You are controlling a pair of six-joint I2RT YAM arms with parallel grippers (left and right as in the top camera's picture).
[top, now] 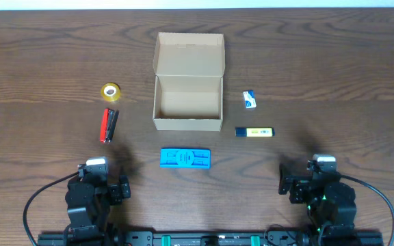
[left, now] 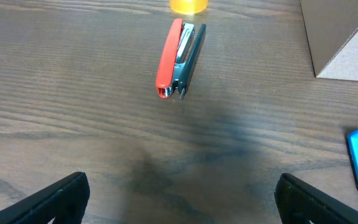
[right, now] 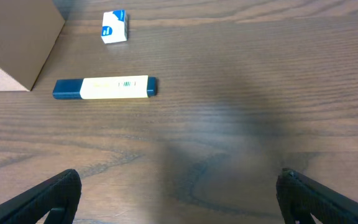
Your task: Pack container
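Note:
The tan cardboard container (top: pixel 187 102) stands open and looks empty at the table's middle, its flap lid tilted back; a corner shows in the left wrist view (left: pixel 340 37) and the right wrist view (right: pixel 17 37). A flat blue item (top: pixel 185 158) lies in front of it. A red stapler (top: pixel 108 125) and a yellow tape roll (top: pixel 111 91) lie to its left. A yellow-and-blue marker (top: pixel 254 132) and a small white-blue eraser (top: pixel 250 100) lie to its right. My left gripper (left: pixel 179 196) and right gripper (right: pixel 179 196) are open and empty, near the front edge.
Dark wooden table (top: pixel 334 61). The stapler (left: pixel 179 59) lies ahead of the left gripper, the marker (right: pixel 104 88) and eraser (right: pixel 114 27) ahead-left of the right gripper. Cables loop beside both arm bases.

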